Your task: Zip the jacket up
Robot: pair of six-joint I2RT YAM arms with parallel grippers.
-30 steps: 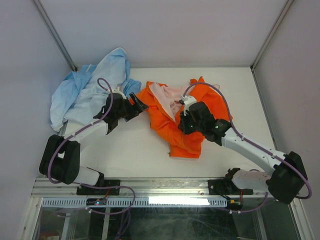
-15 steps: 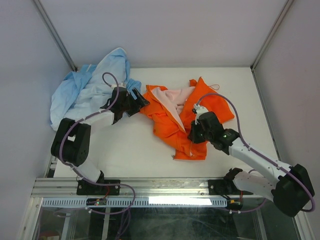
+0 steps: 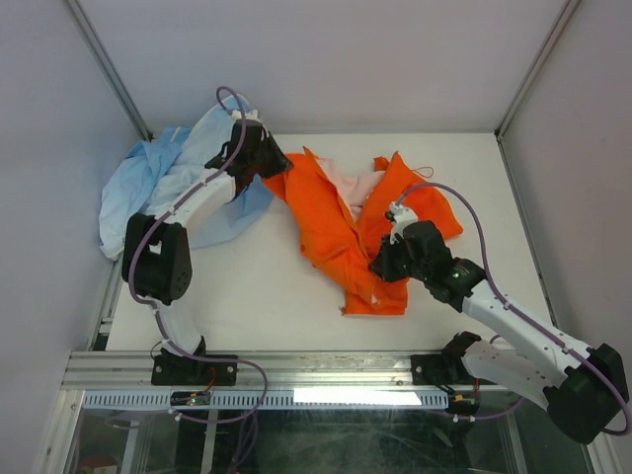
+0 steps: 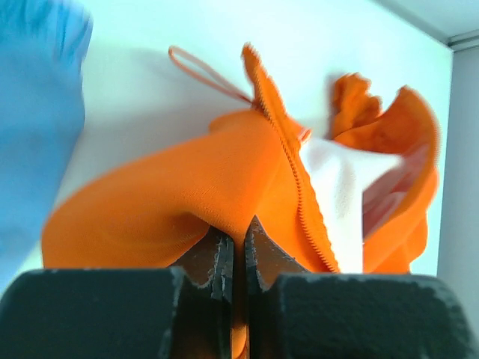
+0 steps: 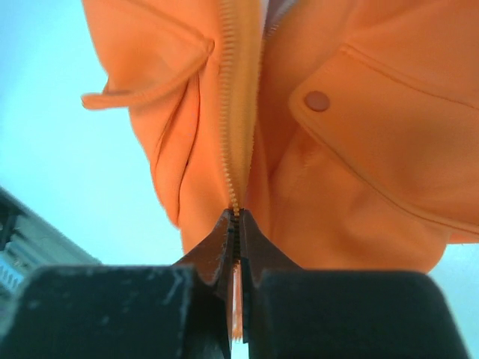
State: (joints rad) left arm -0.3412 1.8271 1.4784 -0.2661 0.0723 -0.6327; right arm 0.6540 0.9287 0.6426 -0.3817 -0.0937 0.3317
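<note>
Left gripper (image 4: 238, 238): jaws pinched on jacket (image 3: 331, 225) fabric (near the worktop's (image 3: 257, 286) far edge).
Right gripper (image 5: 238, 224): jaws clamped on zipper (image 5: 239, 112) bottom.

Overhead, two wrist close-ups on jacket (image 3: 326, 219)

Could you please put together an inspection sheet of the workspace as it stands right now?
Surface: white table, carrying two garments.
Job's things: orange jacket crumpled mid-table, pink lining showing at its far end; zipper running up from the right claw.
Clutter: light blue garment heaped at the far left corner.
Claws: left claw shut on a fold of the jacket; right claw shut on the jacket at the zipper's near end.
Cables: purple cables loop along both arms.
Surroundings: pale enclosure walls; metal rail at the near edge.
</note>
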